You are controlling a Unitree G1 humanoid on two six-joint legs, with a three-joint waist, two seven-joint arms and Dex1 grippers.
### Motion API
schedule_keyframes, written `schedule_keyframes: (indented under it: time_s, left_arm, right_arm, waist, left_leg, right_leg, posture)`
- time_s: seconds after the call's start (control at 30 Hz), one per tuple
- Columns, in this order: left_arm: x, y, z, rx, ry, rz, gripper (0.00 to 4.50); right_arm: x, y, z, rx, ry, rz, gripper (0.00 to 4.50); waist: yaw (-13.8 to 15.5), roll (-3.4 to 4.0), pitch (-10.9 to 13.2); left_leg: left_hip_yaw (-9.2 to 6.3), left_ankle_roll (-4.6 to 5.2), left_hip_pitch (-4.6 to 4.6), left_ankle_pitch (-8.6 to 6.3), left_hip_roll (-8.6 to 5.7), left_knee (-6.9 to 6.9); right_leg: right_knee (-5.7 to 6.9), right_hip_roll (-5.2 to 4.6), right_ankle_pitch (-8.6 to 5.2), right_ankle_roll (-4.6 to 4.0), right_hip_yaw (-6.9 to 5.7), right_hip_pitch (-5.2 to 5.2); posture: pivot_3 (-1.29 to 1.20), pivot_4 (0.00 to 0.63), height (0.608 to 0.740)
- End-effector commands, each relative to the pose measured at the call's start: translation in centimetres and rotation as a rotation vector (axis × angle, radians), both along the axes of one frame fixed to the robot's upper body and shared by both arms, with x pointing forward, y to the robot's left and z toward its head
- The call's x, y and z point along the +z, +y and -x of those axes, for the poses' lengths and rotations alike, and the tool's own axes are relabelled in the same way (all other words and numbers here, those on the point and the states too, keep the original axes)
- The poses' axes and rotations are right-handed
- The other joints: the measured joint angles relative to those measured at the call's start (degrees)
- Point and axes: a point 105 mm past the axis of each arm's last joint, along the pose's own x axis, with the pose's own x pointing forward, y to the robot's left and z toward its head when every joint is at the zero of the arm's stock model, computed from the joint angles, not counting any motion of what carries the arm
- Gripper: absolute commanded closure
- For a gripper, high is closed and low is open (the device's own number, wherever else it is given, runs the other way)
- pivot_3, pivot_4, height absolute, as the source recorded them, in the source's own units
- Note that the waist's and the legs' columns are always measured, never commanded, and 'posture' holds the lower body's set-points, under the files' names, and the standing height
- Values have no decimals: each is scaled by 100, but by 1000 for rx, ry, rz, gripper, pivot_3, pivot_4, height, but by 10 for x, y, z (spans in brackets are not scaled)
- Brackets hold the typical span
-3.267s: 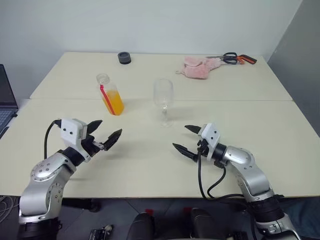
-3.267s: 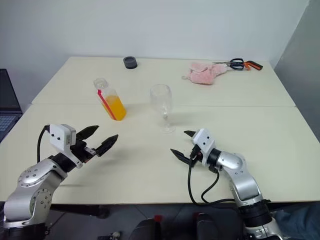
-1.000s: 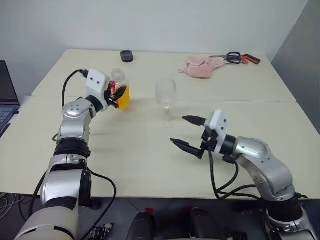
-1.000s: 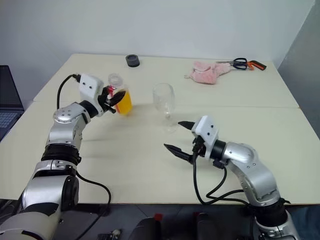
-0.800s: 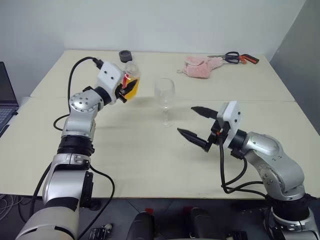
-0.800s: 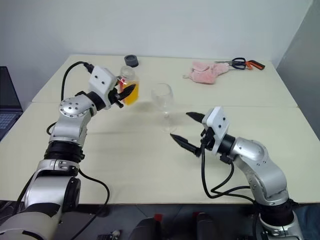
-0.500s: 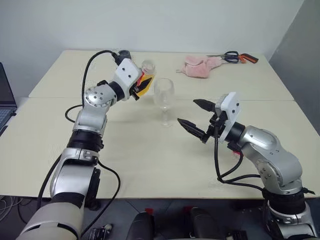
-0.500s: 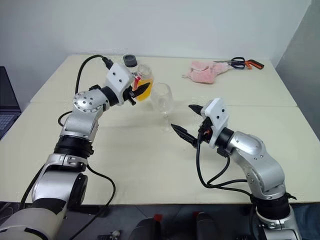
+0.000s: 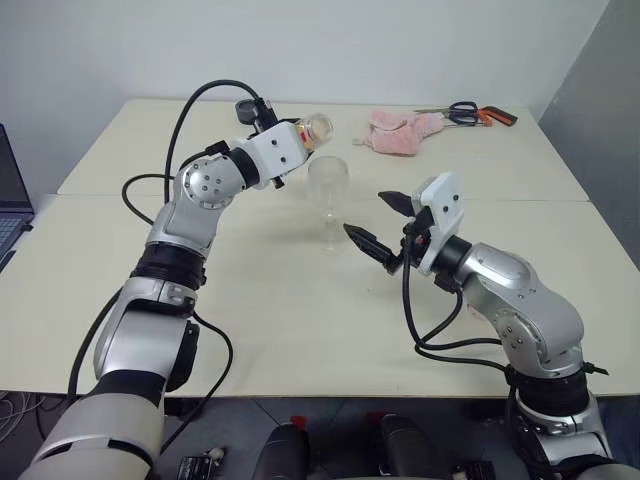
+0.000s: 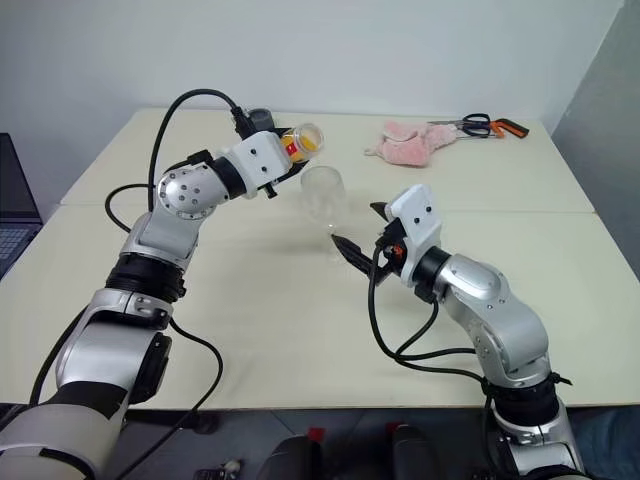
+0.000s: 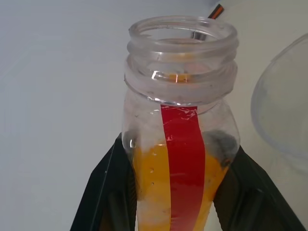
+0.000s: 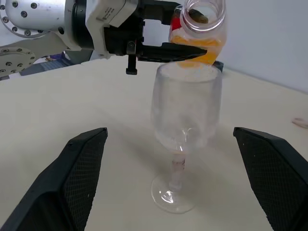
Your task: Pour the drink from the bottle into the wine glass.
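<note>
My left gripper is shut on the bottle, an uncapped clear bottle with a red stripe. It is held above the table and tipped well over, its open mouth toward the wine glass. The orange drink lies along the bottle's lower side, near the neck. The glass stands upright mid-table just below and right of the mouth, and its bowl looks empty. My right gripper is open beside the glass on its right, at bowl height. Its fingers point at the glass without touching it.
A pink cloth and scissors lie at the back right of the table. A dark round lid sits at the back, behind my left arm. A laptop edge shows at far left.
My left arm has carried the bottle up and to the right, from beside the glass to over it, and rolled it toward the glass. My right gripper has risen and stayed open.
</note>
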Motion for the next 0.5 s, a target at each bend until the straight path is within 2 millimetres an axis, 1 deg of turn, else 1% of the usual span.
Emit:
schedule_keyframes:
  time_s: [0.03, 0.2, 0.3, 0.5]
  left_arm:
    - [27, -4, 7, -27, -119, -32, 2865]
    - [31, -1, 8, -21, -165, -83, 2865]
    - [32, 2, 8, -11, -177, -101, 2865]
    - [31, 5, 8, -6, -195, -142, 2865]
  right_arm:
    - [10, 1, 1, -2, -35, -16, 0]
    - [10, 0, 2, 8, -29, -18, 0]
    - [11, -9, 5, 14, -59, -8, 0]
    - [8, -24, 21, 93, -106, 31, 0]
  waist:
    - [-1, 0, 0]
    - [-1, 0, 0]
    - [0, 0, 0]
    - [0, 0, 0]
  left_leg:
    - [0, 0, 0, 0, 0, 0]
    - [1, 0, 0, 0, 0, 0]
    - [1, 0, 0, 0, 0, 0]
    - [3, 1, -2, 0, -1, 0]
  right_leg:
    - [0, 0, 0, 0, 0, 0]
    - [0, 0, 0, 0, 1, 0]
    - [0, 0, 0, 0, 1, -1]
    - [-1, -1, 0, 0, 1, 0]
  posture:
    - [0, 150, 740]
    - [0, 150, 740]
    - [0, 150, 740]
    - [0, 150, 740]
